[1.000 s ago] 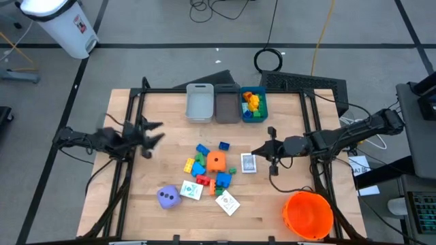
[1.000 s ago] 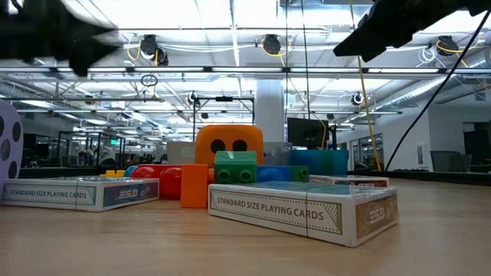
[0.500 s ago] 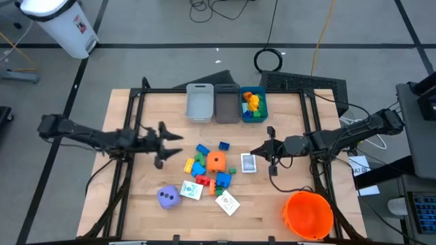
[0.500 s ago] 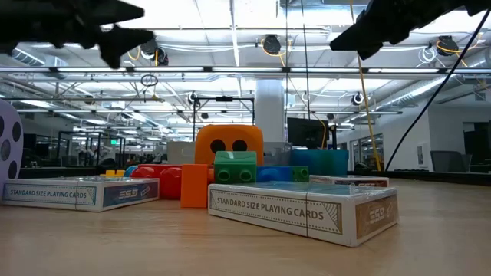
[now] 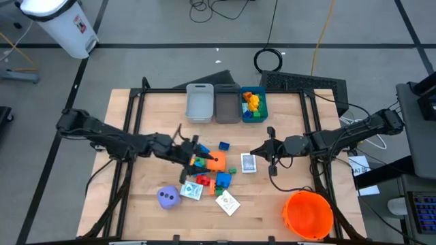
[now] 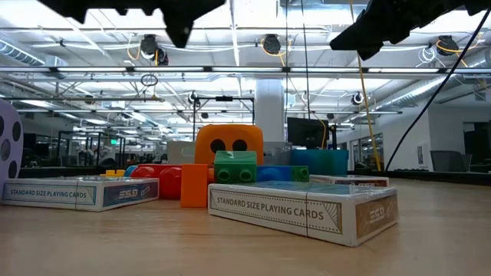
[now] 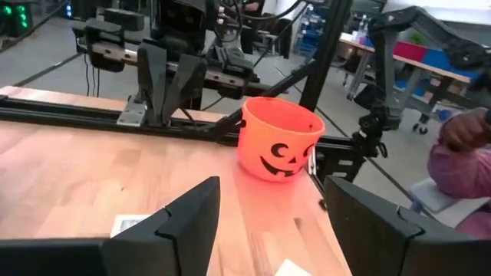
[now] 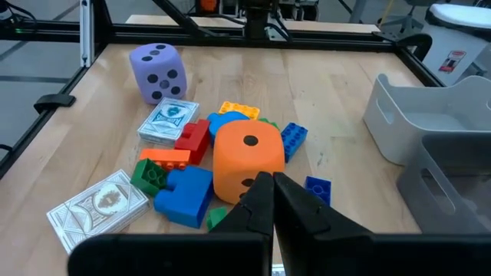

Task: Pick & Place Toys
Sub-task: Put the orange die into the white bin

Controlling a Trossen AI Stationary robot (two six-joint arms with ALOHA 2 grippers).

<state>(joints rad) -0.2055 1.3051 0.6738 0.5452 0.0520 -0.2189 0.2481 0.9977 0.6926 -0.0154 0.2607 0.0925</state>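
- The toys lie in a loose heap at the middle of the desk (image 5: 146, 109): the orange die (image 5: 216, 161) sits at its centre with blue, green, red and yellow blocks crowded against it, likely because they were tipped out together for sorting.
- The purple die (image 5: 167, 197) rests apart, toward the front edge, and three card packs ring the heap: one (image 5: 191, 190) beside the purple die, one (image 5: 227, 202) nearer the front, one (image 5: 248, 163) on the side toward the right arm.
- Three bins stand in a row at the far edge; the blue bin (image 5: 253, 105) already holds yellow, orange and green pieces, while the grey ones look bare, though their floors are hard to read from above.
- The left gripper (image 5: 195, 153) reaches in high and nearly level from the left rail, poised over the blocks on the heap's left side, its fingers parted with nothing between them. It does not touch a block.
- Its wrist camera looks across to the orange bucket (image 7: 276, 139) at the desk's front right corner.
- The right gripper (image 5: 272, 151) waits just beyond the heap, fingers pressed together and empty, pointing at the orange die.
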